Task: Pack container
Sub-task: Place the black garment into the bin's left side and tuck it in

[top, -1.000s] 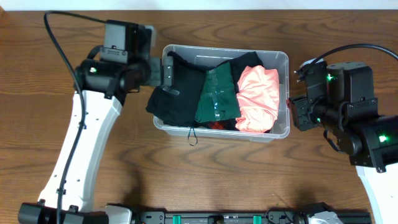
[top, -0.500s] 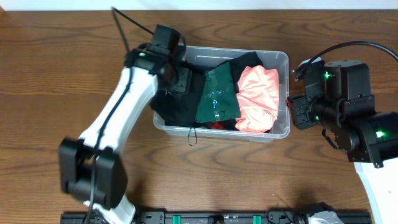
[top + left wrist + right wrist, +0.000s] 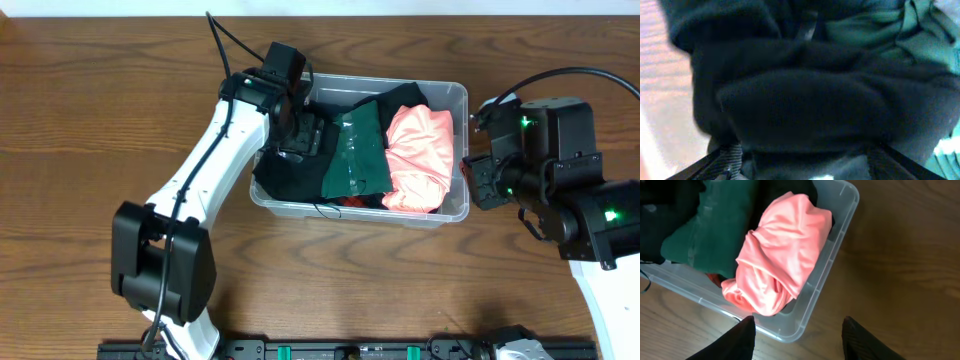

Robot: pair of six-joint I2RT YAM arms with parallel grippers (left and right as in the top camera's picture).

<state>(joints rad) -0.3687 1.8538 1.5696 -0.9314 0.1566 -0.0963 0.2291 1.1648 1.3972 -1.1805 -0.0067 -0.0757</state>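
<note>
The clear plastic container (image 3: pixel 445 90) stands mid-table and holds a black garment (image 3: pixel 285 178) at the left, a dark green one (image 3: pixel 355 155) in the middle and a coral-pink one (image 3: pixel 420 155) at the right. My left gripper (image 3: pixel 305 135) is inside the container, low over the black garment. In the left wrist view the black garment (image 3: pixel 805 100) fills the frame and the jaws (image 3: pixel 805 162) are spread wide against it. My right gripper (image 3: pixel 800 330) is open and empty, just outside the container's right side, beside the pink garment (image 3: pixel 782 255).
A thin black cord (image 3: pixel 322 210) hangs over the container's front wall. A bit of red cloth (image 3: pixel 345 202) shows under the green garment. Brown wooden table (image 3: pixel 120 120) lies all around. The right arm's housing (image 3: pixel 550 150) stands close to the container's right side.
My left arm swung from outside the container's left end into it, onto the black garment. The black cloth that hung over the left rim now lies inside. The right arm has not moved.
</note>
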